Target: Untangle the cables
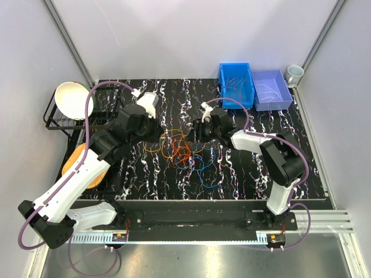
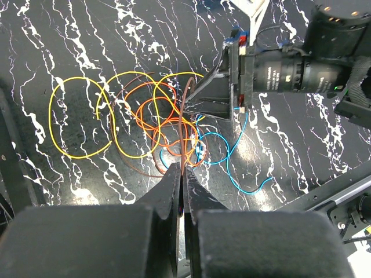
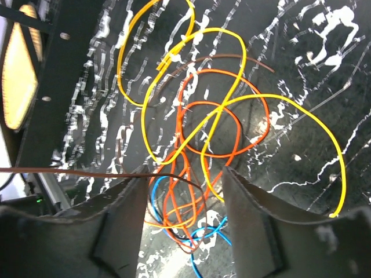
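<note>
The cables (image 1: 181, 148) lie tangled mid-table: yellow, orange, brown and blue loops (image 2: 168, 127). My left gripper (image 2: 182, 169) is shut on a brown cable (image 2: 183, 133), which rises straight from its tips toward the right gripper (image 2: 200, 98). In the top view the left gripper (image 1: 159, 136) sits at the tangle's left edge and the right gripper (image 1: 196, 132) at its upper right. In the right wrist view the right gripper (image 3: 182, 175) stands open over the tangle, with orange, blue and brown strands (image 3: 185, 208) between its fingers (image 3: 124, 220). The brown strand (image 3: 69, 171) runs off taut to the left.
A blue bin (image 1: 235, 84) and a lavender bin (image 1: 271, 90) holding thin wires stand at the back right, with a cup (image 1: 294, 73) beside them. A black rack (image 1: 58, 119) with a white bowl (image 1: 73, 99) is at the left, and an orange round object (image 1: 81, 165) lies below it.
</note>
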Available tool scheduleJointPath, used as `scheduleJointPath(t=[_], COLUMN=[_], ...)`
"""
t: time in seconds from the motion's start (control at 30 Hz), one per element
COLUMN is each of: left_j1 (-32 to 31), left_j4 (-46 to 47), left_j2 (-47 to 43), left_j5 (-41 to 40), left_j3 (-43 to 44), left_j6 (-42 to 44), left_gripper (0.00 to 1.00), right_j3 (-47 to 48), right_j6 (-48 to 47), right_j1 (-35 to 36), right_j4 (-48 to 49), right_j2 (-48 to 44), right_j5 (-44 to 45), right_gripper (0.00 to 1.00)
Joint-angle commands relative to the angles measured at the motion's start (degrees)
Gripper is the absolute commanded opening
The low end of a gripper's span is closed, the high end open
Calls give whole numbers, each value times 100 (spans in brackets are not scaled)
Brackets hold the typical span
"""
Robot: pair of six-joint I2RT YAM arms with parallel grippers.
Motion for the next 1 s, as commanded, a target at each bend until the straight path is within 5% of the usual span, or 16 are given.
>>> scheduleJointPath(t=[0.0, 0.27, 0.97], left_j1=[8, 16, 16], left_j4=[228, 193, -62], left_j2=[-89, -168, -335], left_j5=[-160, -326, -608], left_j3=[155, 252, 542], left_j6=[98, 80, 98], left_gripper=[0, 0, 0], right_j3=[223, 74, 3], right_j6=[-129, -15, 240], right_j1=[97, 255, 431], right_j4=[33, 147, 191], right_j2=[50, 58, 181], right_j5=[255, 405, 598], right_gripper=[55, 33, 32])
